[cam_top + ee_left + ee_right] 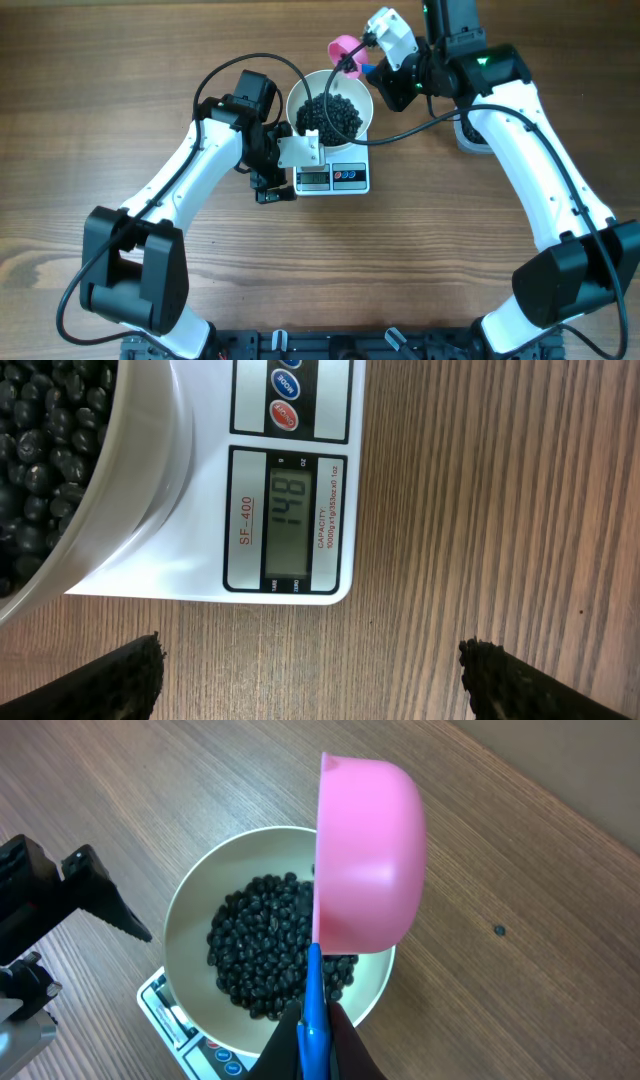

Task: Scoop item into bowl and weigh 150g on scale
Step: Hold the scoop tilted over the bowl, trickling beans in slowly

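Observation:
The white bowl (296,100) stands on the white scale (345,180) and holds a heap of black beans (330,117). In the left wrist view the scale (290,420) shows 148 on its display, with the bowl (130,510) and beans (40,450) at upper left. My left gripper (312,665) is open over bare wood just left of the scale, its fingers (120,680) wide apart. My right gripper (314,1045) is shut on the blue handle (314,1000) of a pink scoop (365,855). The scoop is tipped on its side over the bowl's (190,910) far rim, above the beans (260,955).
In the overhead view the pink scoop (345,47) hangs behind the bowl. A pale container (468,135) shows partly under the right arm. The left arm's gripper (272,188) sits close against the scale's left side. Wooden tabletop lies all round.

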Available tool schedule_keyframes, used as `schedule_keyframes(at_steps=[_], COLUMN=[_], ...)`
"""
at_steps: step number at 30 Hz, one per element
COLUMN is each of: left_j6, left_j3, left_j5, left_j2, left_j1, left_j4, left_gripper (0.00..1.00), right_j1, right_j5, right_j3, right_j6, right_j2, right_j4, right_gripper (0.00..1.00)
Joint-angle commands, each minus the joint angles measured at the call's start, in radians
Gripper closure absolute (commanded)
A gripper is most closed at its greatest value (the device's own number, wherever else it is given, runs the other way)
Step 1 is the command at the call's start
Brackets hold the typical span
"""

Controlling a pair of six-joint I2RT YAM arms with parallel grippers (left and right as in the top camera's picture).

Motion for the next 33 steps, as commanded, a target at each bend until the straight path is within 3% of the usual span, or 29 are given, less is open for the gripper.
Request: schedule_keyframes(at_steps=[1, 24, 26, 31, 33], left_j6=[0.001, 0.000, 0.000, 0.000, 0.000], left_j3=[-0.001, -0.001, -0.001, -0.001, -0.001], left_j5=[0.020, 0.020, 0.020, 0.020, 0.020], left_j2=[0.006, 0.006, 0.006, 0.006, 0.006], left_j1=[-0.001, -0.001, -0.001, -0.001, -0.001], left_j4=[0.000, 0.000, 0.000, 0.000, 0.000], left_gripper=[0.00, 0.00, 0.00, 0.00, 0.00], right_j1=[0.008, 0.008, 0.008, 0.008, 0.008], right_j5=[-0.012, 0.063, -0.030, 0.052, -0.032], right_j3=[0.015, 0.015, 0.015, 0.015, 0.015], right_j6=[-0.019, -0.018, -0.021, 0.008, 0.007], right_j2=[-0.002, -0.002, -0.002, -0.002, -0.002], right_j4=[0.002, 0.005, 0.006, -0.002, 0.002], right_gripper=[0.96, 0.96, 0.96, 0.96, 0.96])
